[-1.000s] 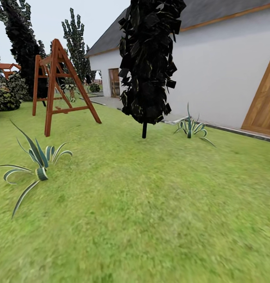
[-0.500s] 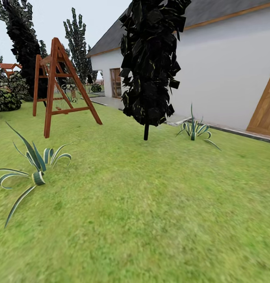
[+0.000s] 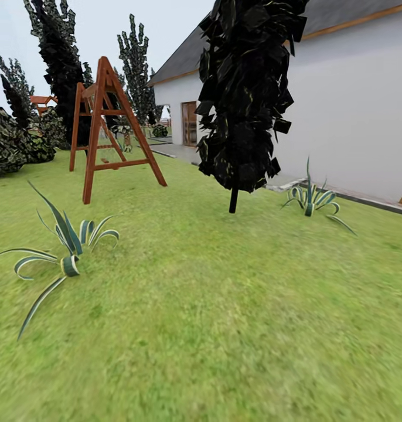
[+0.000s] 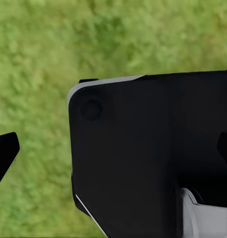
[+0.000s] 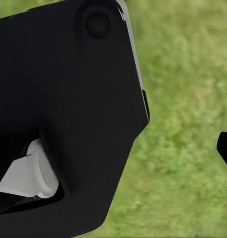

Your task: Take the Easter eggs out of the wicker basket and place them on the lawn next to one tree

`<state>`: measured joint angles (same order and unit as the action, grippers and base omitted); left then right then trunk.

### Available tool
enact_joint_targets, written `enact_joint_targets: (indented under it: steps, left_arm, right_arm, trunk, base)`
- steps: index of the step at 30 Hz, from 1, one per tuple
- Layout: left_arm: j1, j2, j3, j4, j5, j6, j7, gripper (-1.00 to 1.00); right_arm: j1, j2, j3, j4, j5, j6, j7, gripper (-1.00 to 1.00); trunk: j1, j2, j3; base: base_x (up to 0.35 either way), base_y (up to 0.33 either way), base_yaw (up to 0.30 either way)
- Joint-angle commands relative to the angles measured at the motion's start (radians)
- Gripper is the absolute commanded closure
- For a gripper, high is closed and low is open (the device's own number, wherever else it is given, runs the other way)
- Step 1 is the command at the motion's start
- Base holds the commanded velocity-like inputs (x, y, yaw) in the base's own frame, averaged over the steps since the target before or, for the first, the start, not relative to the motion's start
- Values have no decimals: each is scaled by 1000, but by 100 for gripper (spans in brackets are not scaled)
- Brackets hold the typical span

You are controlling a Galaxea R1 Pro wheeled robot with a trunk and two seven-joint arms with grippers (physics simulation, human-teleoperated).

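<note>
The lawn [image 3: 213, 316] spreads out in front of me in the head view. A small tree [image 3: 245, 88] with a dense, dark, angular crown on a thin trunk [image 3: 233, 201] stands on the grass ahead, slightly right of centre. The Easter eggs and the wicker basket are out of view. In the left wrist view a dark fingertip [image 4: 4, 153] of my left gripper hangs over grass at the picture's edge, with nothing held. A fingertip [image 5: 225, 148] of my right gripper sits the same way in the right wrist view. A large black robot part [image 4: 148, 148] [image 5: 63, 109] covers much of each wrist picture.
A red-brown wooden swing frame [image 3: 104, 126] stands at the back left. One spiky striped plant [image 3: 69, 246] grows near left, another [image 3: 311, 199] right of the tree by the white house wall [image 3: 353, 105]. Dark shrubs [image 3: 7, 146] and tall trees line the far left.
The whole head view has shifted: the camera turned a little left, so tree, swing and plants slid right. The wooden door at the right edge has almost left the picture.
</note>
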<state>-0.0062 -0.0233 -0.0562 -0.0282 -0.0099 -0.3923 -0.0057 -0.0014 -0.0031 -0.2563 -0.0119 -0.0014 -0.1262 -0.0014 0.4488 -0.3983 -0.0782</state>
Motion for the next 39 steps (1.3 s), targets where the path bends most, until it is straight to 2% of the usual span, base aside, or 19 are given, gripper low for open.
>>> enact_joint_targets:
  steps: [1,13,27,39]
  left_arm:
    - [-1,0,-5,1,-1,-3,1,-100]
    - [-1,-1,-5,1,-1,-3,1,-100]
    - [-1,-1,-4,1,-1,-3,1,-100]
    - [-1,-1,-5,1,-1,-3,1,-100]
  right_arm:
    - [0,0,-3,0,0,-3,0,-100]
    - [0,0,-3,0,0,-3,0,-100]
    - [0,1,-3,0,0,-3,0,-100]
    - [0,0,-3,0,0,-3,0,-100]
  trunk:
    - [1,-2,-2]
    - [1,-2,-2]
    - [1,-2,-2]
    - [1,-2,-2]
  base:
    - [340,0,27]
    - [340,0,13]
    - [340,0,178]
    - [340,-46,28]
